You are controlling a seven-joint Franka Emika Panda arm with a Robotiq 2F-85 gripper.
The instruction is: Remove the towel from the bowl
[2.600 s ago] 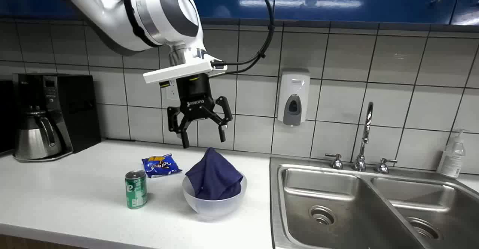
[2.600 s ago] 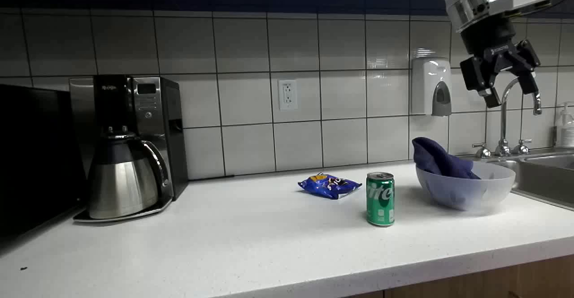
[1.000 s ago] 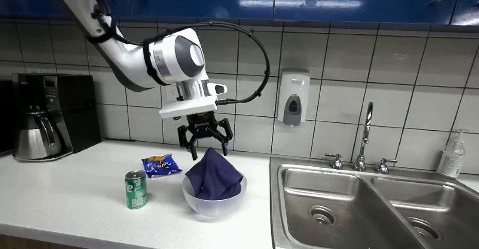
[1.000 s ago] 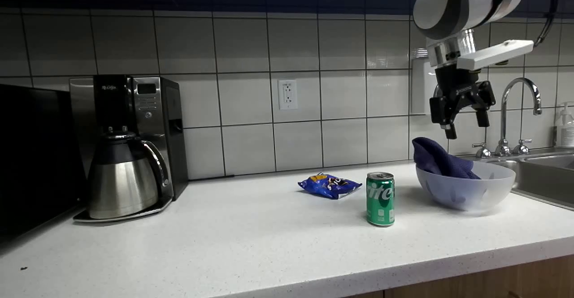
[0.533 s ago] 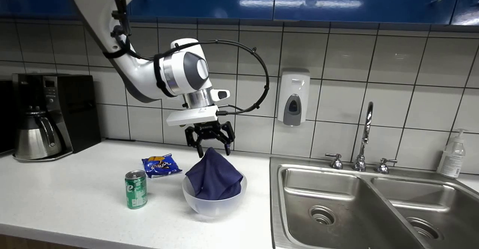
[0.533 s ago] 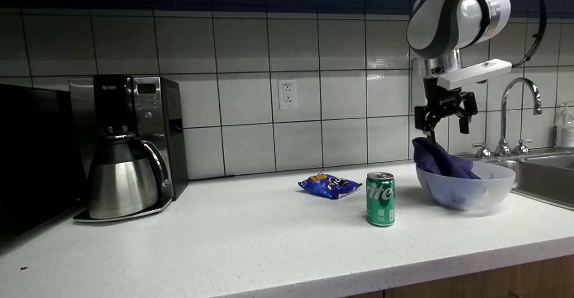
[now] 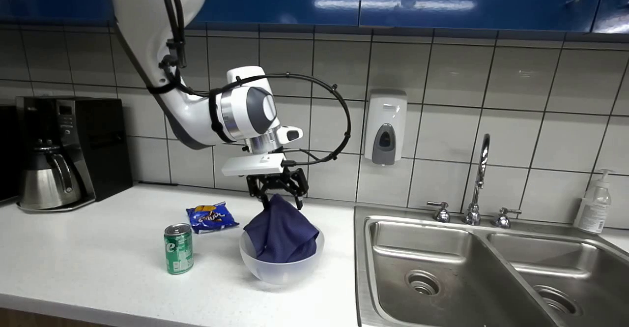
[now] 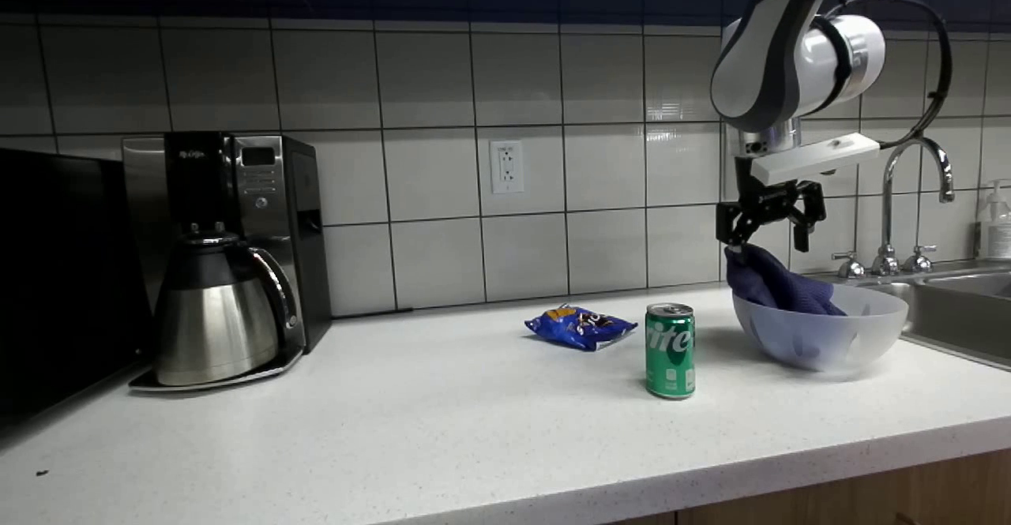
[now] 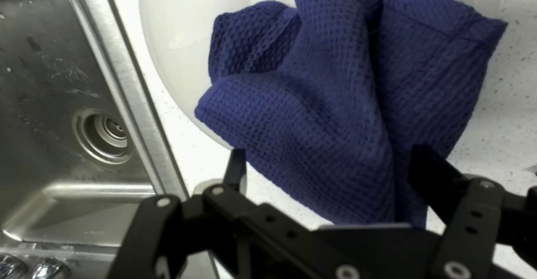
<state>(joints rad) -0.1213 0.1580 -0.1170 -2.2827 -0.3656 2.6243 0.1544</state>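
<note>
Moved the gripper (image 7: 282,202) lower than before, spread wide and pinching nothing by the top of the towel (image 7: 281,236), likely done with just reaching, with the towel still in the bowl (image 7: 279,273) and all the grabbing and lifting left to do.

A crumpled blue towel (image 7: 282,236) was partly contained in an upright, translucent bowl (image 7: 280,272). Its peak was raised above the rim.

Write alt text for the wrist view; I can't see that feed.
Crumpled blue towel in a pale translucent bowl, reaching past its edge; open black fingers stand at either side of the towel's lower end. At left is a steel sink.
</note>
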